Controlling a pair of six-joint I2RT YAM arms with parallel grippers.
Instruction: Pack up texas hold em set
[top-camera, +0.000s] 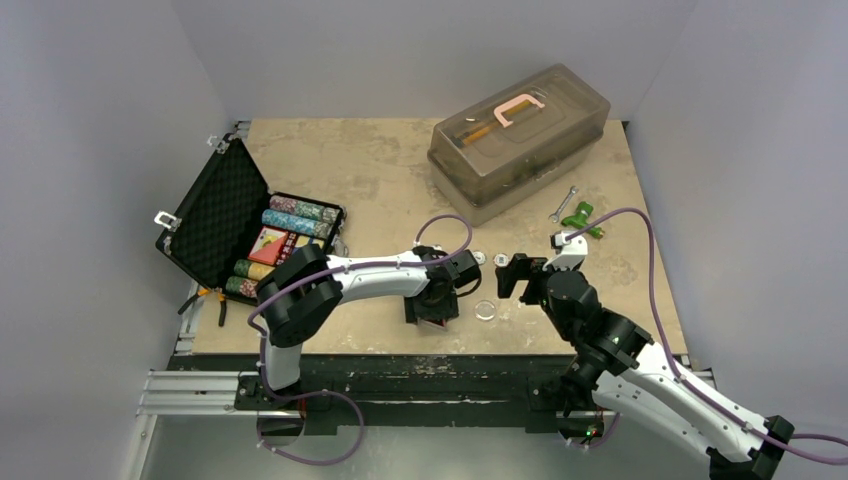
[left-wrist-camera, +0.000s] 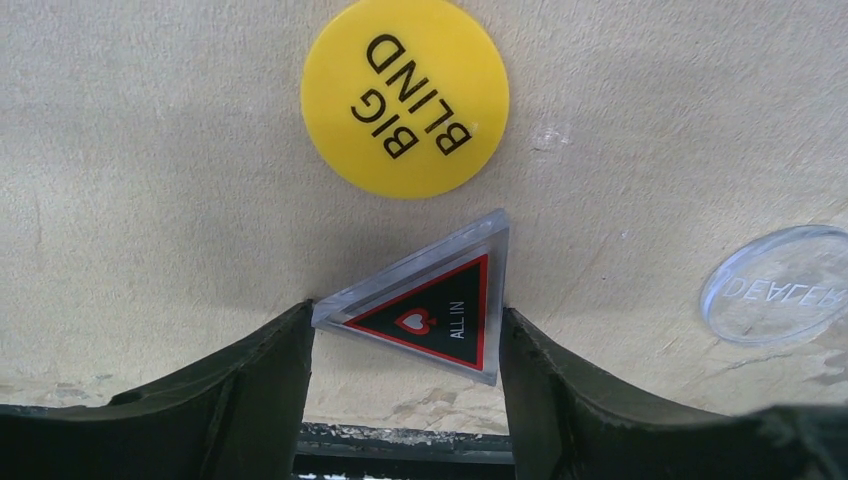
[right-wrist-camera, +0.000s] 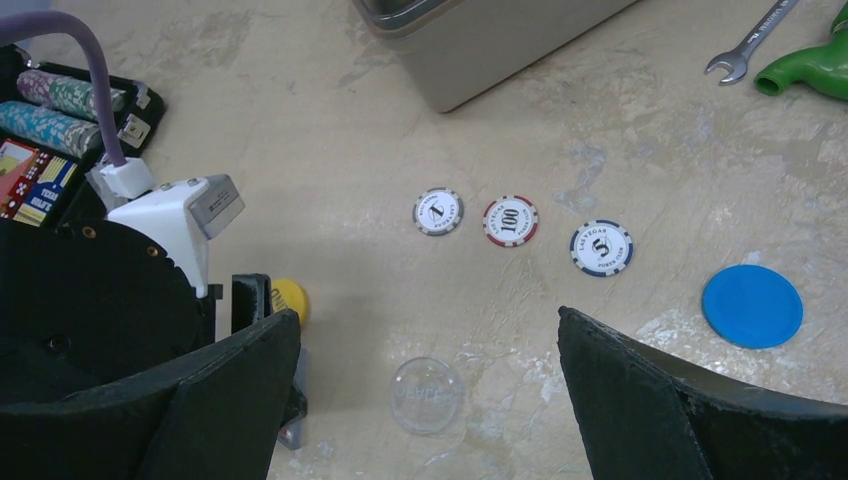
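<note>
From above, a clear dealer disc (top-camera: 486, 310) lies on the table (top-camera: 370, 170) near the front edge. The left fingers (top-camera: 432, 308) point down just left of that disc, and the right fingers (top-camera: 515, 275) hang just behind it, a little to the right. The black briefcase (top-camera: 215, 210) stands with its foam-lined lid raised, well left of the disc and farther back. It holds rows of chips (top-camera: 300, 215) and a red card box (top-camera: 268, 245). Well behind the disc, to its right, sits a grey tub (top-camera: 520, 135) with a pink handle (top-camera: 518, 108) on its lid. A wrench (top-camera: 564, 203) and a green-handled tool (top-camera: 580, 215) lie between the tub and the disc.

In the left wrist view, the dealer disc (left-wrist-camera: 775, 285) is at the right edge. Well left of it, the left fingers (left-wrist-camera: 260, 400) are clamped on a triangular token (left-wrist-camera: 430, 310) marked ALL IN, one finger against its left corner and one against its right edge. A yellow disc (left-wrist-camera: 405, 95) marked BIG BLIND lies just beyond the token, the same way from the dealer disc.

In the right wrist view, the right fingers (right-wrist-camera: 230, 400) stand wide apart with nothing between them, and the dealer disc (right-wrist-camera: 427, 395) lies on the table in the gap. Beyond the disc, three loose chips form a row: a black-and-white chip (right-wrist-camera: 438, 211), a red chip (right-wrist-camera: 510, 220) marked 100 and a blue-and-white chip (right-wrist-camera: 601, 247) marked 5. A plain blue disc (right-wrist-camera: 752, 305) lies to the dealer disc's right. Left of the dealer disc, part of the yellow disc (right-wrist-camera: 290, 297) shows beside the left arm's wrist.
</note>
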